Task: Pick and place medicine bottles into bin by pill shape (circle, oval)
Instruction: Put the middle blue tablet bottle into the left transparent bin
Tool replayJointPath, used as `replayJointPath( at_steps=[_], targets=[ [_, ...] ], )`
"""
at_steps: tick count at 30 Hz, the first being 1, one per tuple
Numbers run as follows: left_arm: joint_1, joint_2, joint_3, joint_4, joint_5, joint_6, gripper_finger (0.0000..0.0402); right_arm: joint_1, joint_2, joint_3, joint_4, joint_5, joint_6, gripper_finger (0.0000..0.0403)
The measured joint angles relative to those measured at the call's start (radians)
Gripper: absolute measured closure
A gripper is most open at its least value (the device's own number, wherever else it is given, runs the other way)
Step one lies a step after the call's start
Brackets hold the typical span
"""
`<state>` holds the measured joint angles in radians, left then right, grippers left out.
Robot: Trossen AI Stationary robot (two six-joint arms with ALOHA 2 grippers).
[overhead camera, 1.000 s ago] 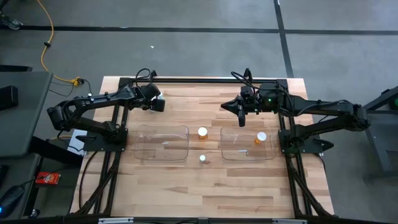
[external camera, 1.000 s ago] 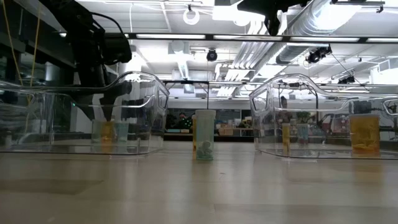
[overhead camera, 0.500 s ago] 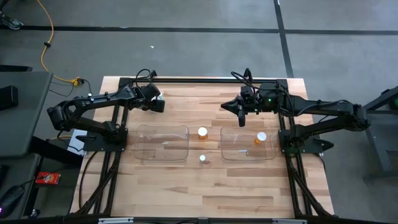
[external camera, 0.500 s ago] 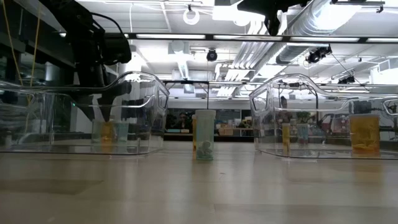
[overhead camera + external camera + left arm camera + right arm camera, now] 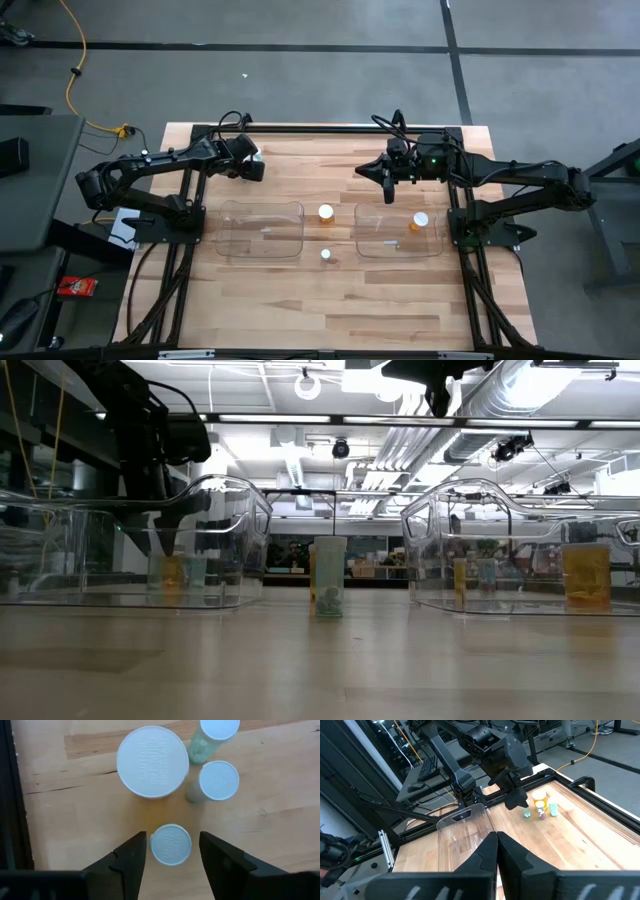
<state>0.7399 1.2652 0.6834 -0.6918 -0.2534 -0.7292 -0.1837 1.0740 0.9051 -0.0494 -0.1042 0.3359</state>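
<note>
My left gripper [image 5: 255, 166] hangs over the table's far left, pointing down and open. In the left wrist view [image 5: 171, 839] its two fingers stand on either side of a tiny white-capped bottle [image 5: 170, 844] without touching it. Just beyond stand a wide white-capped bottle [image 5: 152, 761] and two pale teal bottles [image 5: 219, 780] [image 5: 219, 727], all upright on the wood. My right gripper [image 5: 385, 173] is shut and empty, raised above the far edge of the right bin; its fingertips show closed in the right wrist view [image 5: 496, 840].
Two clear bins, left [image 5: 262, 231] and right [image 5: 398, 231], sit mid-table. An amber bottle [image 5: 326, 212] and a small pale bottle [image 5: 326, 254] stand between them. Another amber bottle [image 5: 420, 221] stands in the right bin. Bare wood lies toward the near edge.
</note>
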Motion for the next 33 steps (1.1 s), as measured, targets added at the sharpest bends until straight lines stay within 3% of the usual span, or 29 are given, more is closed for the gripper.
replayJointPath(
  at_steps=[25, 33],
  targets=[
    [-0.001, -0.005, 0.002, -0.004, 0.016, 0.052, 0.0289, 0.0, 0.0, 0.0, 0.0, 0.0, 0.004, 0.0403],
    [-0.004, -0.122, 0.122, -0.11, 0.087, 0.177, 0.029, 0.0, 0.0, 0.0, 0.0, 0.0, 0.004, 0.0403]
  ],
)
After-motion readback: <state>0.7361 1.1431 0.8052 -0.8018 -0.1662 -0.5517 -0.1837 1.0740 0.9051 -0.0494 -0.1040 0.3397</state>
